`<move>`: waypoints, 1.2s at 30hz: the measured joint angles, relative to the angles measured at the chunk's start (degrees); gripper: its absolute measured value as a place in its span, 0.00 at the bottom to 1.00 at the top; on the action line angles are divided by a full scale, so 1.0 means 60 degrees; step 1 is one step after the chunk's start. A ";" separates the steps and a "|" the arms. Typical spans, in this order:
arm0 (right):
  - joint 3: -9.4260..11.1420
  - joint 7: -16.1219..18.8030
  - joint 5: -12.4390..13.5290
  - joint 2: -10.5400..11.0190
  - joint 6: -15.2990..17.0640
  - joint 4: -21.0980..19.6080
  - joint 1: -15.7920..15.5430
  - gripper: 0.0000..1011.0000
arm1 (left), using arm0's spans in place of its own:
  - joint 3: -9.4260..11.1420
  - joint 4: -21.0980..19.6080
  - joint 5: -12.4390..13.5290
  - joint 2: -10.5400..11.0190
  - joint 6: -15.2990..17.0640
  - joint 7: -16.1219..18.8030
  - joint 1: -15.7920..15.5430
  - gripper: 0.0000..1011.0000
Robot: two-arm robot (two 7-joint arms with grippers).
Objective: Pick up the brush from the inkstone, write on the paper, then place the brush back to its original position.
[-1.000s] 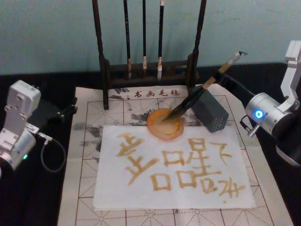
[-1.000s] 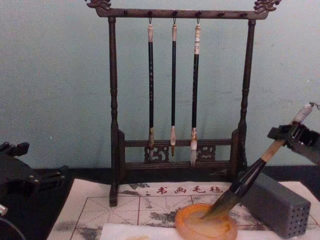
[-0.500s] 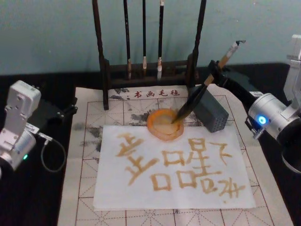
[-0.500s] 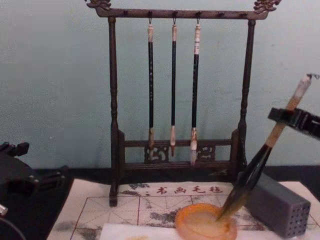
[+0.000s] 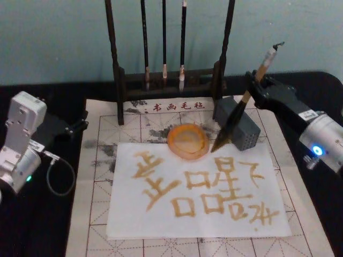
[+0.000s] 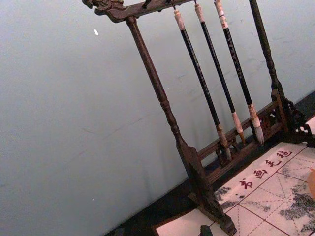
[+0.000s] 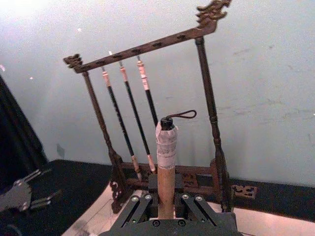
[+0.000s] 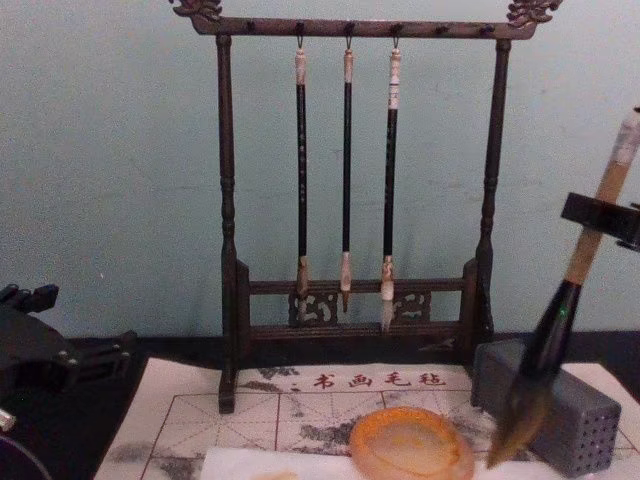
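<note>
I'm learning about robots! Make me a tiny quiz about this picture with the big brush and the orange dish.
1. True or false: the brush has its tip resting in the inkstone.
2. Which pincer holds the brush? A) left B) right C) neither
3. Fill in: ___ thin brushes hang on the rack.
Key: 1. False: the tip is beside the inkstone, not in it. 2. B: the right pincer is shut on the handle; the left pincer sits parked at the left. 3. Three.
</note>
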 joint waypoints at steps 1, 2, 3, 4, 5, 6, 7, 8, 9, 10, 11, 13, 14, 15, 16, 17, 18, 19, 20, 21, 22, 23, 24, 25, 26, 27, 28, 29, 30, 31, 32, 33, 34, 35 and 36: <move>0.0029 0.0031 -0.0038 0.0052 -0.0022 -0.0070 -0.0069 0.20 | 0.0000 0.0000 0.0000 0.0000 0.0000 0.0000 0.0000 0.99; 0.0060 0.0067 -0.0075 0.0104 -0.0050 -0.0141 -0.0144 0.20 | 0.0001 0.0000 0.0000 0.0000 0.0000 0.0001 0.0000 0.99; 0.0124 0.0132 -0.0142 0.0202 -0.0105 -0.0269 -0.0290 0.20 | 0.0001 0.0000 0.0000 0.0000 0.0000 0.0000 0.0000 0.99; 0.0158 0.0163 -0.0175 0.0253 -0.0137 -0.0338 -0.0366 0.20 | 0.0000 0.0000 0.0000 0.0000 0.0000 0.0000 0.0000 0.99; 0.0199 0.0192 -0.0211 0.0308 -0.0170 -0.0414 -0.0448 0.20 | 0.0001 0.0000 0.0000 0.0000 -0.0001 0.0000 -0.0001 0.99; 0.0242 0.0230 -0.0248 0.0361 -0.0211 -0.0488 -0.0530 0.20 | 0.0000 0.0000 0.0000 0.0000 0.0000 0.0000 0.0000 0.99; 0.0334 0.0288 -0.0320 0.0464 -0.0287 -0.0618 -0.0698 0.20 | 0.0001 0.0000 0.0000 0.0000 0.0000 0.0000 0.0000 0.99; 0.0377 0.0314 -0.0364 0.0512 -0.0342 -0.0680 -0.0790 0.20 | 0.0000 0.0001 0.0000 0.0000 0.0000 0.0000 0.0000 0.99; 0.0426 0.0331 -0.0412 0.0562 -0.0397 -0.0746 -0.0874 0.20 | 0.0001 0.0000 0.0000 0.0000 0.0000 0.0000 0.0000 0.99; 0.0467 0.0355 -0.0459 0.0604 -0.0453 -0.0804 -0.0956 0.20 | 0.0000 0.0000 0.0000 0.0000 0.0000 0.0000 0.0000 0.99; 0.0557 0.0386 -0.0562 0.0687 -0.0566 -0.0917 -0.1129 0.20 | 0.0001 0.0000 0.0000 0.0000 0.0000 0.0000 0.0000 0.99; 0.0665 0.0400 -0.0725 0.0770 -0.0710 -0.1040 -0.1345 0.20 | 0.0001 0.0000 0.0000 0.0000 0.0000 0.0000 0.0000 0.99; 0.0702 0.0401 -0.0795 0.0799 -0.0769 -0.1086 -0.1423 0.20 | 0.0001 0.0000 0.0000 0.0000 0.0000 0.0000 0.0000 0.99; 0.0735 0.0400 -0.0853 0.0824 -0.0814 -0.1122 -0.1494 0.20 | 0.0001 0.0000 0.0000 0.0000 0.0000 0.0000 0.0000 0.99; 0.0792 0.0401 -0.0970 0.0869 -0.0888 -0.1190 -0.1614 0.20 | 0.0000 0.0000 0.0000 0.0000 0.0000 0.0000 0.0000 0.99; 0.0822 0.0401 -0.1023 0.0892 -0.0920 -0.1227 -0.1679 0.20 | 0.0000 0.0000 0.0000 0.0000 0.0000 0.0000 0.0000 0.99; 0.0851 0.0400 -0.1077 0.0911 -0.0950 -0.1260 -0.1740 0.20 | 0.0000 0.0000 0.0000 0.0000 0.0000 0.0000 0.0000 0.99; 0.0908 0.0394 -0.1173 0.0945 -0.1000 -0.1324 -0.1858 0.20 | 0.0001 0.0000 0.0000 0.0000 0.0000 0.0000 0.0001 0.99; 0.0939 0.0392 -0.1228 0.0960 -0.1034 -0.1357 -0.1919 0.20 | 0.0001 0.0000 0.0000 0.0000 0.0000 0.0000 0.0001 0.99; 0.0967 0.0391 -0.1284 0.0974 -0.1067 -0.1385 -0.1972 0.20 | 0.0001 0.0000 0.0000 0.0000 0.0000 0.0000 0.0000 0.99; 0.0994 0.0390 -0.1340 0.0985 -0.1102 -0.1413 -0.2025 0.20 | 0.0001 0.0000 0.0000 0.0000 0.0000 0.0000 0.0000 0.99; 0.1019 0.0389 -0.1392 0.0997 -0.1134 -0.1443 -0.2078 0.20 | 0.0001 0.0000 0.0000 0.0000 0.0000 0.0000 0.0000 0.99; 0.1061 0.0388 -0.1528 0.1015 -0.1224 -0.1489 -0.2180 0.20 | 0.0001 0.0000 0.0000 0.0000 0.0000 0.0000 0.0000 0.99; 0.1078 0.0384 -0.1600 0.1020 -0.1270 -0.1510 -0.2231 0.20 | 0.0001 0.0000 0.0000 0.0000 0.0000 0.0000 0.0000 0.99; 0.1093 0.0375 -0.1680 0.1021 -0.1317 -0.1524 -0.2275 0.20 | 0.0001 0.0000 0.0000 0.0000 0.0000 0.0000 0.0000 0.99; 0.1103 0.0362 -0.1767 0.1021 -0.1367 -0.1533 -0.2314 0.20 | 0.0001 0.0000 0.0000 0.0000 0.0000 0.0000 0.0000 0.99; 0.1121 0.0343 -0.1887 0.1007 -0.1432 -0.1543 -0.2371 0.20 | 0.0001 0.0000 0.0000 0.0000 0.0000 0.0000 0.0000 0.99; 0.1126 0.0333 -0.1943 0.0996 -0.1460 -0.1547 -0.2396 0.20 | 0.0001 0.0000 0.0000 0.0000 0.0000 0.0000 0.0000 0.99; 0.1132 0.0311 -0.2071 0.0967 -0.1518 -0.1548 -0.2440 0.20 | 0.0001 0.0000 0.0000 0.0000 0.0000 0.0000 0.0001 0.99; 0.1133 0.0300 -0.2143 0.0947 -0.1547 -0.1547 -0.2454 0.20 | 0.0000 0.0000 0.0000 0.0000 0.0000 0.0000 0.0000 0.99; 0.1132 0.0267 -0.2285 0.0906 -0.1596 -0.1539 -0.2470 0.20 | 0.0001 0.0000 0.0000 0.0000 0.0000 0.0000 0.0000 0.99; 0.1130 0.0248 -0.2354 0.0884 -0.1615 -0.1530 -0.2472 0.20 | 0.0001 0.0000 0.0000 0.0000 0.0000 0.0000 0.0000 0.99; 0.1125 0.0236 -0.2417 0.0859 -0.1632 -0.1517 -0.2472 0.20 | 0.0001 0.0000 0.0000 0.0000 0.0000 0.0000 0.0000 0.99; 0.1117 0.0219 -0.2523 0.0813 -0.1653 -0.1486 -0.2473 0.20 | 0.0001 0.0000 0.0000 0.0000 0.0000 0.0000 0.0000 0.99; 0.1112 0.0207 -0.2594 0.0781 -0.1663 -0.1469 -0.2470 0.20 | 0.0000 0.0000 0.0000 0.0000 0.0000 0.0000 0.0000 0.99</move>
